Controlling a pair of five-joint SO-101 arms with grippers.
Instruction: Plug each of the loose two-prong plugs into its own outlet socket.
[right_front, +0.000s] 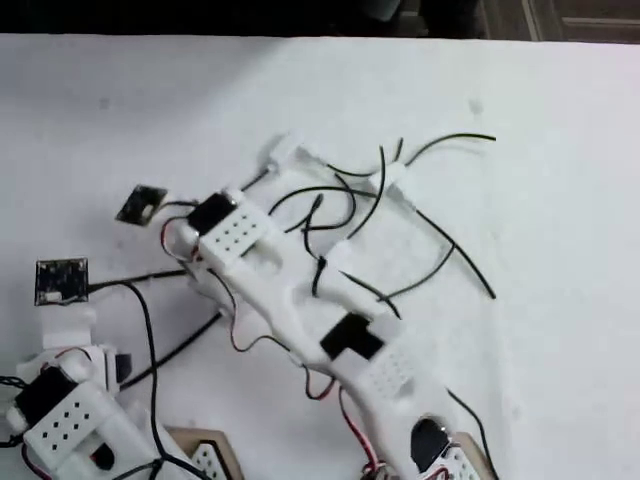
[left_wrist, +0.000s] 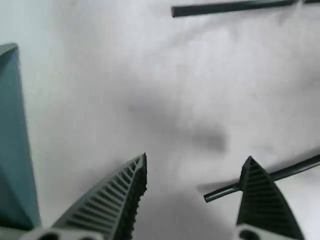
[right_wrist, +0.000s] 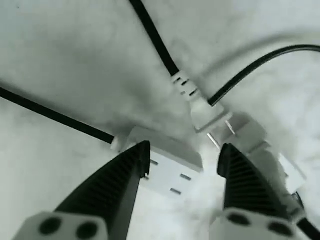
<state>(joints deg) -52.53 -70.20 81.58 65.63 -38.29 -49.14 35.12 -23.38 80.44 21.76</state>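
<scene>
Hovering close over the tabletop (right_wrist: 60, 50), my right gripper (right_wrist: 185, 147) stands wide and holds nothing. It is poised above a white outlet socket (right_wrist: 172, 172) with its slots showing. Just beyond lies a white two-prong plug (right_wrist: 207, 116) on a black cord (right_wrist: 155, 37). The plug is loose, its prongs aimed at a second white block (right_wrist: 260, 150); whether they touch it I cannot tell. My left gripper (left_wrist: 196, 157) is likewise spread wide and empty above the tabletop. A black cable end (left_wrist: 222, 192) lies beside one finger, and another cable (left_wrist: 230, 7) lies farther off.
</scene>
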